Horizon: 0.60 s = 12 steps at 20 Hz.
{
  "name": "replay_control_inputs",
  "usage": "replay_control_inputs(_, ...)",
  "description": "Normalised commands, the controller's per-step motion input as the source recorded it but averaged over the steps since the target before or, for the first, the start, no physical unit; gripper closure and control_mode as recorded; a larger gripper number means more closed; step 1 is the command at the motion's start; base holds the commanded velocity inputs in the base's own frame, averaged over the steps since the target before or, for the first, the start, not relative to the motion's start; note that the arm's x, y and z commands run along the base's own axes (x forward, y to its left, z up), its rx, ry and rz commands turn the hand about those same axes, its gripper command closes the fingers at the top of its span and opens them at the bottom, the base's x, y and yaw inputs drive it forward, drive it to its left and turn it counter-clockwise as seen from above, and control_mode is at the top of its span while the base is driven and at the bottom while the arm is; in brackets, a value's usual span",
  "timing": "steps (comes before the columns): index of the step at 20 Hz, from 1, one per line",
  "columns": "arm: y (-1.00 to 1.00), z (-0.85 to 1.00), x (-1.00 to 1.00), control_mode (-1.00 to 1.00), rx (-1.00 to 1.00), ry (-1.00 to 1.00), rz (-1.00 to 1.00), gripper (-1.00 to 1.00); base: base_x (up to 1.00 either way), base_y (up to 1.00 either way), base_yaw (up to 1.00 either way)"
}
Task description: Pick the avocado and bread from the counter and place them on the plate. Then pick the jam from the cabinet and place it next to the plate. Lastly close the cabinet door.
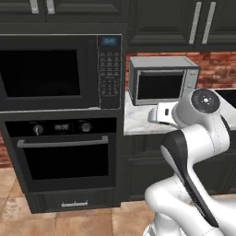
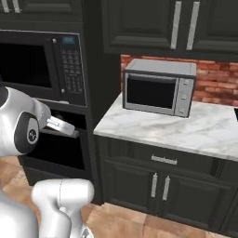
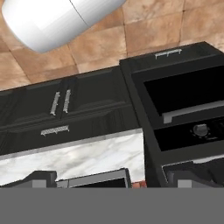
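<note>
The white-grey marble counter [image 1: 137,123] [image 2: 186,130] [image 3: 87,159] lies over dark drawer fronts, ahead and to the right of the arm. Dark charcoal wall cabinet doors [image 1: 161,23] [image 2: 153,25] with long silver bar handles hang above it, and those in view are shut. My gripper [image 3: 116,180] is open, its two dark fingertips [image 3: 41,177] spread wide with nothing between them. The hand view is rolled over, with the floor at its top, and looks across the counter edge. The avocado, bread, plate and jam are out of view.
A silver countertop toaster oven stands on the counter against a red brick wall. To its left is a tall black stack with a built-in microwave [image 1: 50,73] over an oven [image 1: 64,156]. Tan tile floor [image 2: 139,223] lies in front.
</note>
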Motion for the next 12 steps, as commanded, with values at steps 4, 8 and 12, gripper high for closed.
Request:
replay_control_inputs(4, 0.0, 0.0, 0.0, 1.0, 0.0, 0.0, 0.0, -1.0, 0.13, -0.51, -0.06)
replay_control_inputs(8, 0.0, 0.0, 0.0, 1.0, 0.0, 0.0, 0.0, -1.0, 0.14, -0.53, -0.05)
replay_control_inputs(12, 0.0, 0.0, 0.0, 1.0, 0.0, 0.0, 0.0, -1.0, 0.16, -0.54, -0.04)
